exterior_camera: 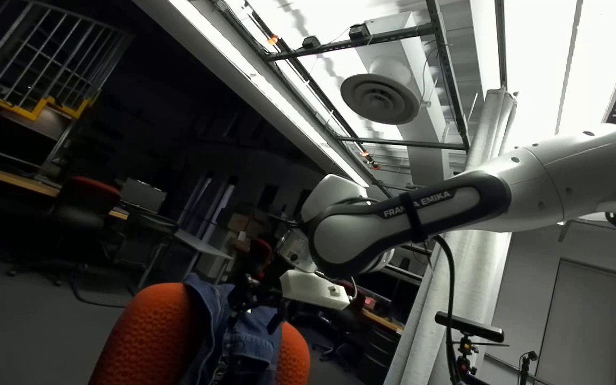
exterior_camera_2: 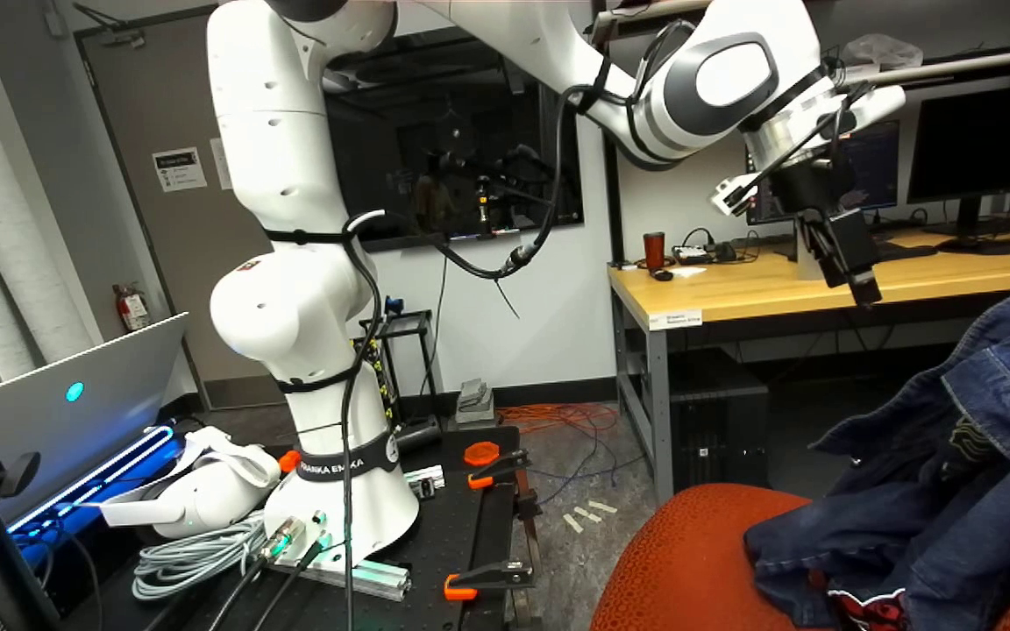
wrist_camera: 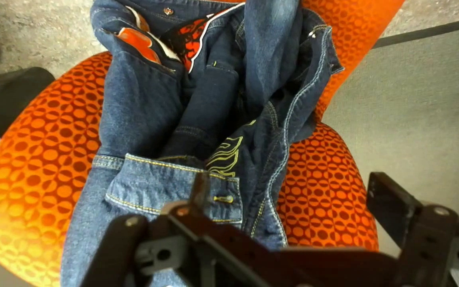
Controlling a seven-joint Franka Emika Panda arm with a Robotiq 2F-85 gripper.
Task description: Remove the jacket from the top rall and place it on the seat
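The blue denim jacket (exterior_camera: 254,345) hangs over the top rall (exterior_camera: 161,294), the rounded upper edge of the orange backrest. In an exterior view the jacket (exterior_camera_2: 926,526) spreads down to the orange seat (exterior_camera_2: 698,552); its upper part runs out of the right edge. In the wrist view the jacket (wrist_camera: 146,107) shows a flap with a buttonhole and yellow stitching, with orange chair fabric on both sides. My gripper (exterior_camera_2: 851,294) is open and empty, apart from the jacket, near its upper part. In the wrist view the fingers of my gripper (wrist_camera: 289,187) are wide apart, above the jacket's edge.
A wooden desk (exterior_camera_2: 777,285) with monitors stands behind the gripper, with a black computer (exterior_camera_2: 720,429) under it. The robot's black table (exterior_camera_2: 461,526) with clamps is near the seat. A camera on a stand (exterior_camera: 468,327) stands below the arm in an exterior view.
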